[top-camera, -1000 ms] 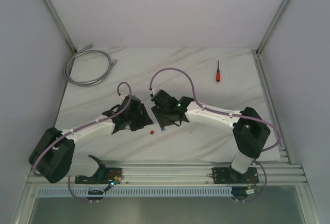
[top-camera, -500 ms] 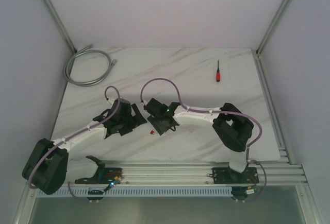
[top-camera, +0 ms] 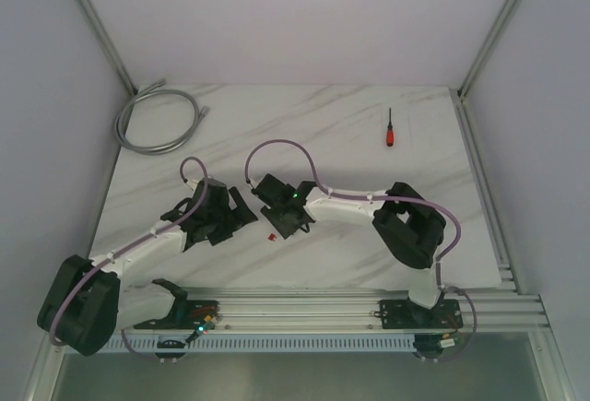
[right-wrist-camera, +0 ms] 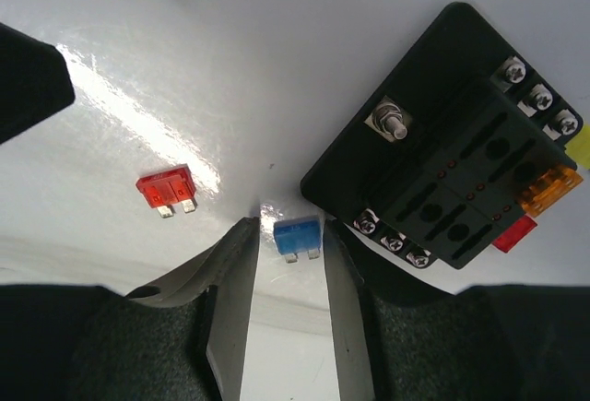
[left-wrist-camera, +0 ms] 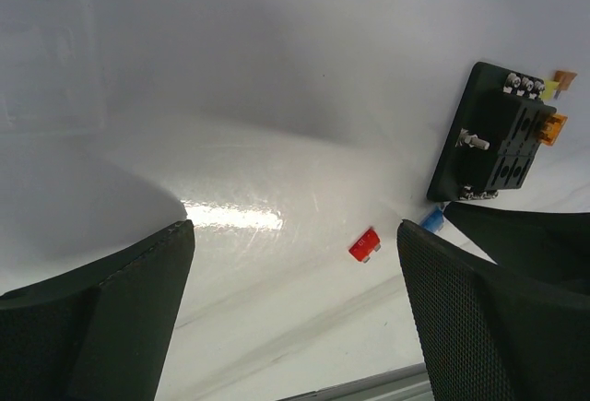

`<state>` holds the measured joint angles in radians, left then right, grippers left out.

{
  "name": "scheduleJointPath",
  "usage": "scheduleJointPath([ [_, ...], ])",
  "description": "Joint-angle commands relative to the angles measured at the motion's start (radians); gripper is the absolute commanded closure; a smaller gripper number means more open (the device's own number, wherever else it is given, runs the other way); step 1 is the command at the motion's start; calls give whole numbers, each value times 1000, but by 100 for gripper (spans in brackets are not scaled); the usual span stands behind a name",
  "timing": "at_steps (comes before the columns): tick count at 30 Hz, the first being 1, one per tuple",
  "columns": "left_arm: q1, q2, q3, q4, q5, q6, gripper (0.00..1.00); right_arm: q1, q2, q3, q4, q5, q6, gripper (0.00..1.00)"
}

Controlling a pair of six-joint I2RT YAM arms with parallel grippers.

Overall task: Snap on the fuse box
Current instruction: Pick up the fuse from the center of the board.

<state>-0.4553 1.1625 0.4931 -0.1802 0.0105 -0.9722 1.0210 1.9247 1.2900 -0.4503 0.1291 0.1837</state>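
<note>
Fuse box (right-wrist-camera: 452,143) lay flat on the table (right-wrist-camera: 184,41), upper right of the right wrist view, beside the right gripper (right-wrist-camera: 286,327). Its jaws had narrowed around a blue fuse (right-wrist-camera: 297,235) without clearly clamping it. The left gripper (left-wrist-camera: 295,313) had sprung wide, empty; another fuse seemed due for snapping in.

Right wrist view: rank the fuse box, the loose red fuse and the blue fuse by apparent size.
1. fuse box, by far the largest.
2-3. red fuse and blue fuse: these look about alike, so they are not ranked against each other.
</note>
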Motion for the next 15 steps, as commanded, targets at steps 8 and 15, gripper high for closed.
scheduleJointPath([
  [8, 9, -9, 2, -15, 15, 9, 0, 3, 46, 32, -58, -29, -24, 61],
  [15, 9, -11, 1, -16, 22, 12, 0, 3, 30, 25, -107, -76, -24, 61],
])
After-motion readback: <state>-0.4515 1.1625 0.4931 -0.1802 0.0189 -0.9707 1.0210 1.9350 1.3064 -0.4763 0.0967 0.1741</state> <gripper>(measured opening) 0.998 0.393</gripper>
